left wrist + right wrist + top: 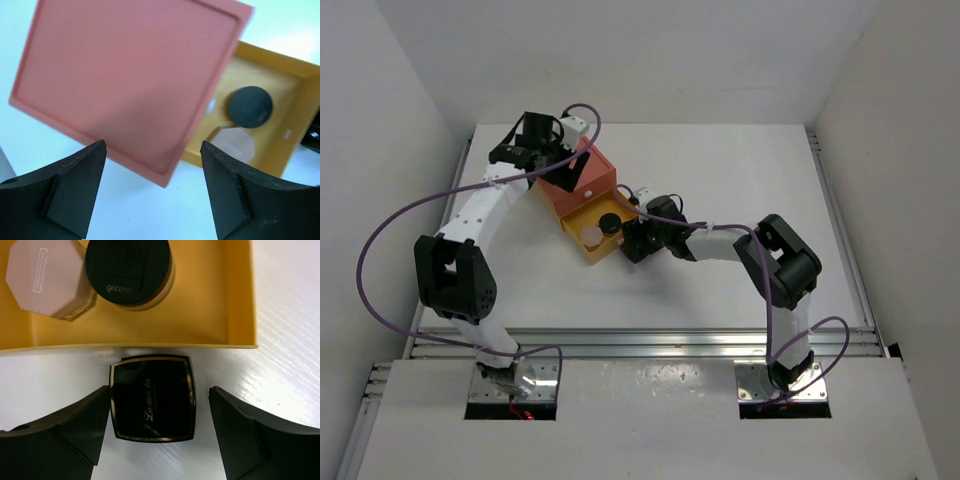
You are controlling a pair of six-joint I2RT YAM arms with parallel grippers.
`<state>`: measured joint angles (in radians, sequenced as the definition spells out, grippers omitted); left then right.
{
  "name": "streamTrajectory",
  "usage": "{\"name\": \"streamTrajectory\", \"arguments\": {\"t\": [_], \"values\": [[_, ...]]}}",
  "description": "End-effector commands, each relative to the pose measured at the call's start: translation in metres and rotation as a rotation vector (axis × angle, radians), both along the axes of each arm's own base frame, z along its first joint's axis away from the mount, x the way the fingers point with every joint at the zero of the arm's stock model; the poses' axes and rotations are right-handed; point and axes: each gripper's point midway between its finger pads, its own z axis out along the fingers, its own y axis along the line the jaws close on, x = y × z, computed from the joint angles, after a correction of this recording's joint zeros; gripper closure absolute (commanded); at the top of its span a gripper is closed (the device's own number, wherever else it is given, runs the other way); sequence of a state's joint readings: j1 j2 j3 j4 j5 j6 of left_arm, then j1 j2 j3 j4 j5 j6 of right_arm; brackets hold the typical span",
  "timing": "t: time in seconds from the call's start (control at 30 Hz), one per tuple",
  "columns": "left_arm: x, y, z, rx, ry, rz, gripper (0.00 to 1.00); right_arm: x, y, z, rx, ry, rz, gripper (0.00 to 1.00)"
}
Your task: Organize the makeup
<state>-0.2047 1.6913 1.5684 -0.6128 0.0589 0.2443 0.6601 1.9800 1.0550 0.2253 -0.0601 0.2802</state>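
Note:
The black square compact (pixel 152 397) with gold script lies flat on the table against the outside of the yellow drawer's (pixel 150 325) front wall. My right gripper (pixel 159 390) is open and straddles it, the left finger at its edge and the right finger apart from it. Inside the drawer lie the black round compact (pixel 127 270) and the pink disc (pixel 45 277); both also show in the top view, the compact (pixel 610 223) and the disc (pixel 591 236). My left gripper (pixel 152 145) is open and empty, over the orange-red box's corner. The tan and white bottles are out of view.
The orange-red box (pixel 578 175) stands at the table's back left with its yellow drawer (pixel 582 214) pulled out toward the middle. The left arm reaches to the box's far left side (pixel 535 145). The right arm (pixel 720 243) stretches in from the right.

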Motion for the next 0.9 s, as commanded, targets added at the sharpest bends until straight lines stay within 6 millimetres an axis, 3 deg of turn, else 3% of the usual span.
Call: {"name": "streamTrajectory", "arguments": {"t": [0.0, 0.13, 0.33, 0.43, 0.57, 0.7, 0.73, 0.77, 0.87], "values": [[0.023, 0.014, 0.01, -0.026, -0.043, 0.101, 0.18, -0.014, -0.006, -0.024, -0.071, 0.034, 0.03, 0.22], [0.048, 0.03, 0.02, -0.039, -0.102, 0.152, 0.18, -0.024, -0.008, -0.019, -0.076, 0.028, 0.055, 0.22], [0.066, 0.049, -0.011, -0.034, -0.07, 0.231, 0.18, -0.034, -0.007, -0.023, -0.075, 0.067, 0.083, 0.23], [0.071, 0.054, -0.015, -0.046, -0.073, 0.262, 0.18, -0.035, -0.007, -0.031, -0.097, 0.1, 0.081, 0.28], [0.066, 0.06, -0.04, -0.037, -0.033, 0.272, 0.18, -0.036, -0.008, -0.037, -0.118, 0.117, 0.09, 0.46], [0.064, 0.056, -0.05, -0.053, -0.018, 0.264, 0.18, -0.04, -0.012, -0.034, -0.131, 0.114, 0.103, 0.46], [0.064, 0.056, -0.05, -0.053, -0.018, 0.264, 0.18, -0.042, -0.013, -0.034, -0.142, 0.112, 0.119, 0.44], [0.062, 0.055, -0.054, -0.057, -0.008, 0.258, 0.18, -0.043, -0.014, -0.034, -0.145, 0.112, 0.125, 0.33], [0.061, 0.053, -0.057, -0.07, -0.003, 0.256, 0.18, -0.048, -0.019, -0.031, -0.159, 0.123, 0.141, 0.11]]}}
